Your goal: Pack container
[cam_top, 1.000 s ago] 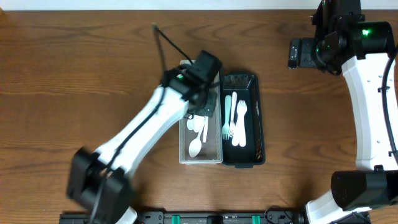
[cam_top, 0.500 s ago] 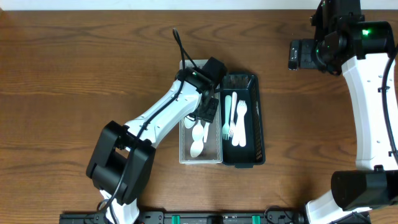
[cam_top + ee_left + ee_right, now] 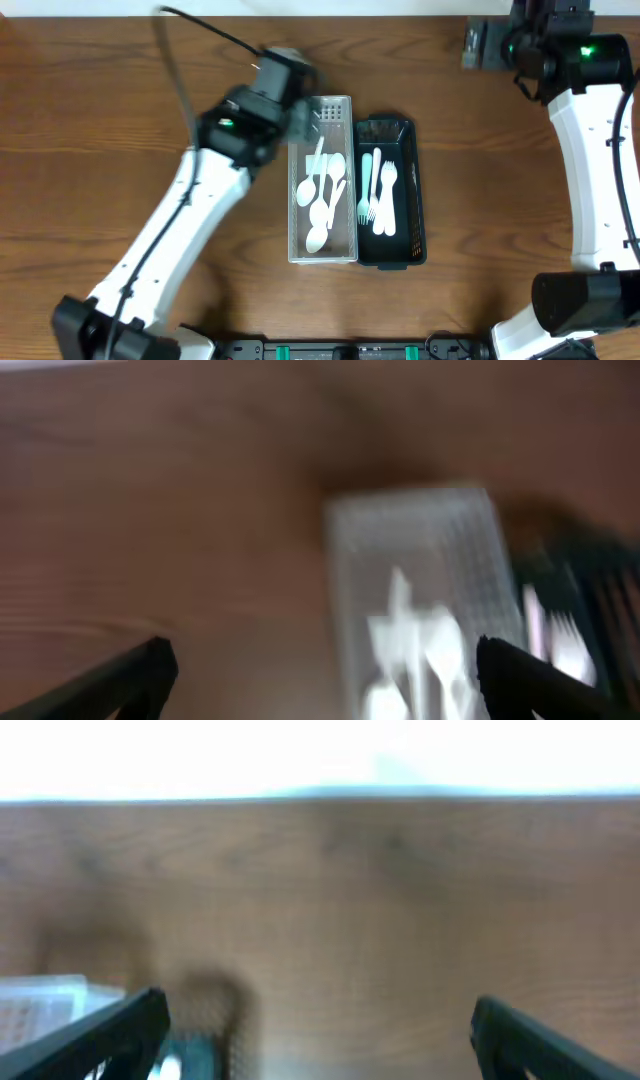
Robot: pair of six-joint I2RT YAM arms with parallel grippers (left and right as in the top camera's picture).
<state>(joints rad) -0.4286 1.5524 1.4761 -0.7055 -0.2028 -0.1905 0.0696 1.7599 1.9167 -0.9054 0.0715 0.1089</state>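
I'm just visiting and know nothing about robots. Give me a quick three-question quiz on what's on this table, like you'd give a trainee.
1. True or false: the white spoons lie in the black container.
2. Which fingers hold something? A) left fingers B) right fingers C) neither
3. What cutlery lies in the black container?

Key:
1. False. They lie in the clear container.
2. C. Both pairs are spread wide with nothing between them.
3. Forks.
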